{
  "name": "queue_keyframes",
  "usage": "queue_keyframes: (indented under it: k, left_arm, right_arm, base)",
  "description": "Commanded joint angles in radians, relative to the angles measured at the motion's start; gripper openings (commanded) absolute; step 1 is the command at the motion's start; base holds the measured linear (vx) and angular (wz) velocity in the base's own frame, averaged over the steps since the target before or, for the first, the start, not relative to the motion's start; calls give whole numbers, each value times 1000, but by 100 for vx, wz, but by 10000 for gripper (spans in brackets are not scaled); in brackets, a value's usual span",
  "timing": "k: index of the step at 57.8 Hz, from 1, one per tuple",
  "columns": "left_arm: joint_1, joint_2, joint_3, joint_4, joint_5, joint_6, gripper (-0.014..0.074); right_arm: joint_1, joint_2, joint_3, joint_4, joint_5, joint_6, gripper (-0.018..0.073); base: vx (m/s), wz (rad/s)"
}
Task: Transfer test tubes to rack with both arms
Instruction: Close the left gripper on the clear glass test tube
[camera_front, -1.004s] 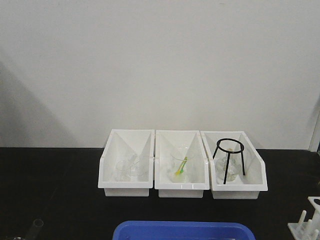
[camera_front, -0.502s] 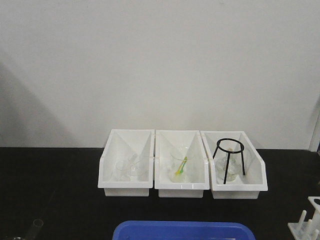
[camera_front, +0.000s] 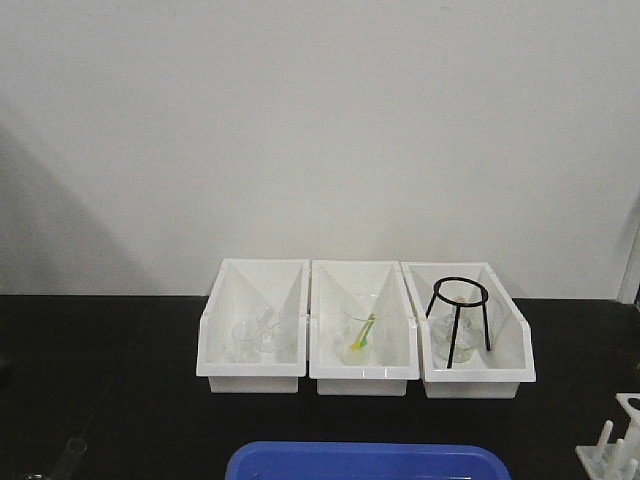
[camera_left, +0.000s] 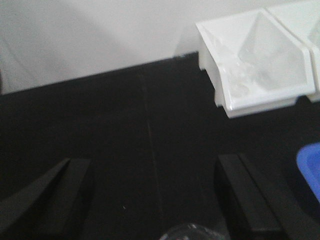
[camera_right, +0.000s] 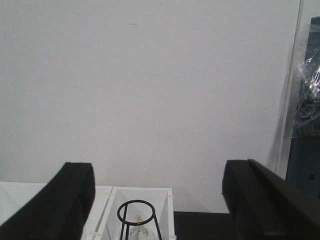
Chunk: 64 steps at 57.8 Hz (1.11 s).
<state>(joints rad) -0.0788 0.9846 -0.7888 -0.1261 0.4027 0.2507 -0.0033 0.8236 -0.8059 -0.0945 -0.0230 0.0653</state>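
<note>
The left gripper (camera_left: 151, 162) tilts down over the black table (camera_left: 125, 125), jaws wide apart with nothing between them. The right gripper (camera_right: 157, 172) is held level, facing the wall, jaws likewise spread and empty. The middle bin (camera_front: 363, 372) holds a beaker (camera_front: 361, 325) with a yellow-green item. The bin to its left (camera_front: 250, 370) holds clear glassware, and the bin to its right (camera_front: 476, 378) a black tripod (camera_front: 458, 320). A blue tray (camera_front: 366, 462) sits before the middle bin. The rack (camera_front: 612, 452) stands front-right of it, and a test tube (camera_front: 72, 455) lies front-left
</note>
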Motion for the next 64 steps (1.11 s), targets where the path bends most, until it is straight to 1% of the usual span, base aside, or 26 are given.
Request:
queue_keyframes:
  k: [1, 7, 10, 13, 18, 21, 22, 28, 33, 40, 43, 48, 51, 54, 56, 57, 60, 64]
  left_arm:
    - [-46, -44, 57, -55, -66, 38, 586]
    - [-104, -106, 170, -130, -99, 126, 586]
    - [-140, -155, 235, -162, -115, 203, 586]
    - [-164, -197, 290, -176, -137, 265, 586]
    - [-171, -244, 391, -180, -228, 344, 586]
    - [-170, -250, 435, -180, -300, 363, 586]
    - [-170, -250, 456, -180, -343, 365, 586]
    - [-170, -228, 532, -181, -568, 365, 586]
    - [-170, -174, 561, -181, -747, 365, 586]
    - [-170, -70, 555, -181, -913, 365, 586]
    - [-170, -25, 555, -181, -959, 358, 586]
    - [-170, 46, 555, -165, -1000, 326, 586]
    - [-170, 78, 555, -135, -1009, 288, 582]
    - [-173, 100, 555, -89, -1020, 236, 575]
    - [-176, 110, 555, -49, -1032, 197, 570]
    - [-178, 118, 555, -17, -1046, 167, 566]
    - [-181, 125, 555, 58, -1059, 128, 559]
    - [-181, 134, 555, 126, -1068, 90, 547]
  right_arm:
    - [0, -4, -36, -5, -91, -6, 552]
    - [1, -4, -36, -5, -91, -6, 551]
    - [2, -4, -36, -5, -91, -6, 551]
    - [2, -4, -36, -5, -91, -6, 551]
    - [2, -4, -36, -5, -91, -6, 551]
    - [2, -4, -36, -5, -91, -6, 551]
    - [2, -4, -36, -5, -91, -6, 551]
    - [2, -4, -36, -5, -91, -6, 551]
    - [2, -3, -36, -5, -91, -6, 551]
    - [2, 3, -36, -5, -87, -6, 551]
    - [2, 8, -36, -5, -85, -6, 551]
    - [2, 20, -36, -5, -74, -6, 551]
    - [2, 27, -36, -5, -68, -6, 551]
    - [2, 34, -36, -5, -61, -6, 551]
    - [2, 36, -36, -5, -60, -6, 551]
    - [2, 40, -36, -5, -60, -6, 551]
    - [2, 43, -36, -5, -60, -6, 551]
    - [2, 46, -36, -5, -60, -6, 551]
  base:
    - [0, 0]
    - [0, 0]
    - [0, 0]
    - [0, 0]
    - [0, 0]
    - [0, 0]
    - [0, 0]
    - [0, 0]
    - [0, 0]
    - [0, 0]
    - [0, 0]
    - [0, 0]
    - [0, 0]
    - [0, 0]
    - [0, 0]
    - [0, 0]
    - [0, 0]
    - [0, 0]
